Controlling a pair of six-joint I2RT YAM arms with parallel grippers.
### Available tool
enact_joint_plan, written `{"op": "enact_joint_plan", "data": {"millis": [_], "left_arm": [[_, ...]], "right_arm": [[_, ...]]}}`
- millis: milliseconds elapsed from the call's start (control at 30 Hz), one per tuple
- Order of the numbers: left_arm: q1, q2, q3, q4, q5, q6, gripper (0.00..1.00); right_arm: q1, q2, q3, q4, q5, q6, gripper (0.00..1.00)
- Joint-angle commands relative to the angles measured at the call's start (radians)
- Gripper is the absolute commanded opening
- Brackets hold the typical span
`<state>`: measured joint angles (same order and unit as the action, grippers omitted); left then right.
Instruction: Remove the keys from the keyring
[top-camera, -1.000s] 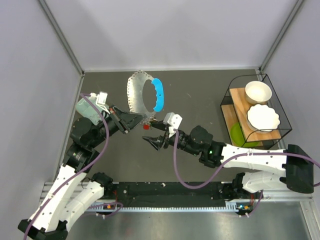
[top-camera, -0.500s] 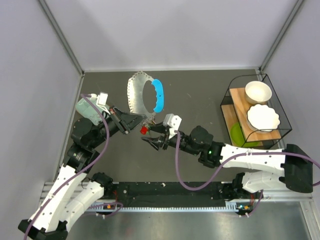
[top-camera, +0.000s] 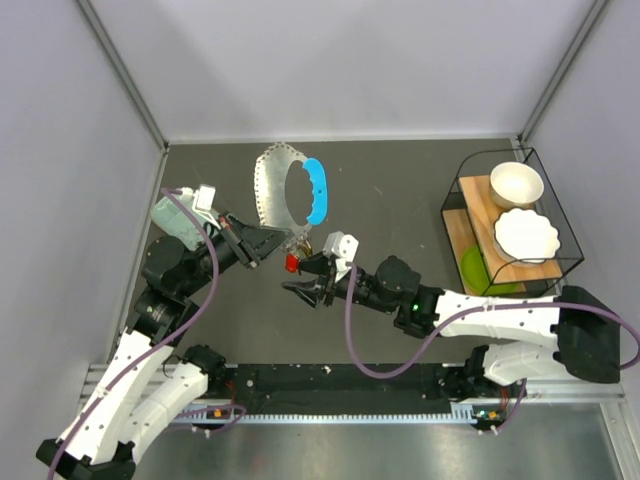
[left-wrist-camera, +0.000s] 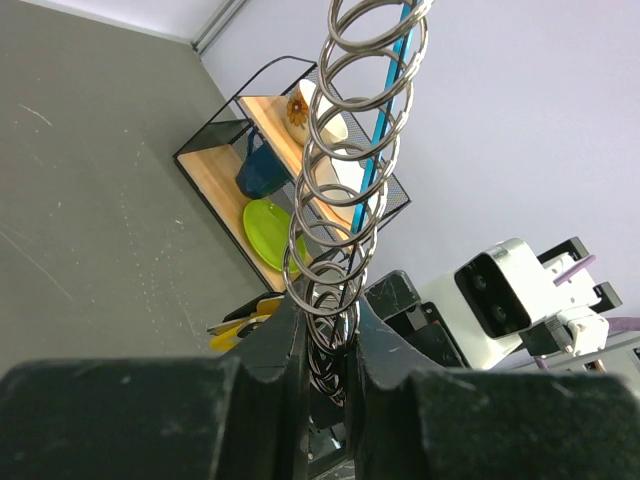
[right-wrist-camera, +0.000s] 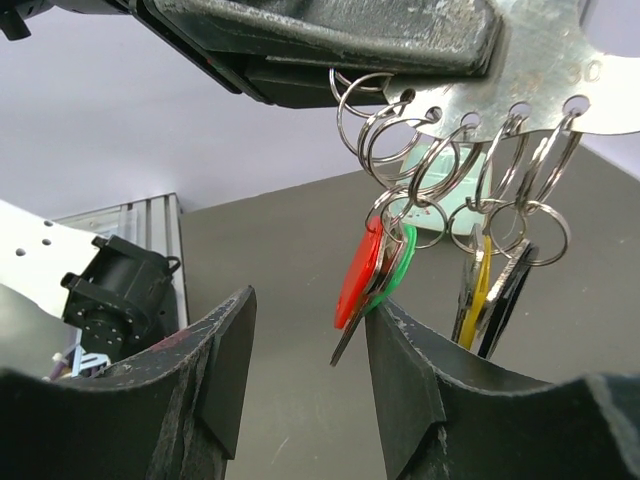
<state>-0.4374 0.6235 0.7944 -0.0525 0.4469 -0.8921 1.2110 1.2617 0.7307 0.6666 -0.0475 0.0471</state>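
Observation:
The keyring hangs in the air: a blue oval loop (top-camera: 316, 190) joined to a grey-white scalloped fan piece (top-camera: 267, 188). My left gripper (top-camera: 268, 243) is shut on the fan's lower edge, its jaws clamped among the metal split rings (left-wrist-camera: 340, 200). Keys hang from those rings: a red key (right-wrist-camera: 358, 270) and a green key (right-wrist-camera: 397, 262) together, with a yellow key (right-wrist-camera: 472, 290) and a black key (right-wrist-camera: 506, 292) beside them. My right gripper (right-wrist-camera: 305, 340) is open just under the red key (top-camera: 292, 263). Its right finger (right-wrist-camera: 412, 380) touches the red-green pair.
A black wire rack (top-camera: 507, 222) at the right holds two white bowls and a green plate (top-camera: 473, 268). A mint-green box (top-camera: 170, 215) lies by the left wall behind my left arm. The dark table (top-camera: 400, 190) has walls on three sides.
My right gripper has moved slightly down, under the hanging keys. The red key has shifted a little. The left gripper and keyring have held still.

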Motion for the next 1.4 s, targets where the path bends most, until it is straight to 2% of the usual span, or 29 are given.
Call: {"op": "enact_joint_plan", "data": {"millis": [0,800,1167,1367], "left_arm": [[-0.003,-0.013,0.019,0.111,-0.011,-0.005,0.0],[-0.003,0.001,0.049,0.118,-0.039,-0.024,0.0],[-0.003,-0.031,0.042,0.088,-0.047,-0.021,0.0],[-0.003,-0.044,0.042,0.071,-0.063,-0.008,0.0]], "right_arm": [[0.016,0.025,-0.001,0.076,-0.017,0.04,0.48],[0.042,0.082,-0.031,0.176,0.087,0.158,0.44],[0.042,0.074,-0.001,0.16,0.143,0.097,0.46],[0.047,0.064,-0.016,0.154,0.136,0.12,0.45]]}}
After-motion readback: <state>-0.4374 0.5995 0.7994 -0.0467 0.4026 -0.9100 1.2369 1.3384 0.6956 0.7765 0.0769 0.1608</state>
